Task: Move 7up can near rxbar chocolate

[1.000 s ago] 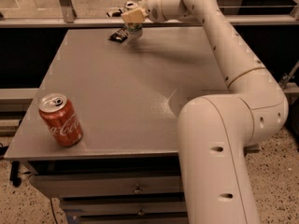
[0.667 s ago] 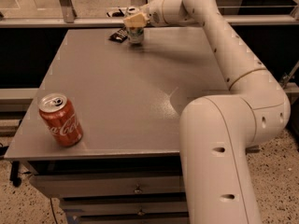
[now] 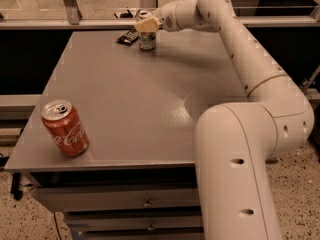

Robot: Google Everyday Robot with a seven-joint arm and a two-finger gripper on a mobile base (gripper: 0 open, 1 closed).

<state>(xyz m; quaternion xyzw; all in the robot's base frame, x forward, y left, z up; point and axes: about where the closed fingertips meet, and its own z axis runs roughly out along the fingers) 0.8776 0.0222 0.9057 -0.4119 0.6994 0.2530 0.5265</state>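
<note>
Standing upright, silvery 7up can [image 3: 147,41] sits under hand [image 3: 146,25].

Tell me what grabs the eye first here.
The bulky white arm fills the right side and stretches to the far edge of the table. There its gripper sits at the top of the 7up can, right beside the dark rxbar chocolate. A red cola can stands alone at the near left corner.
</note>
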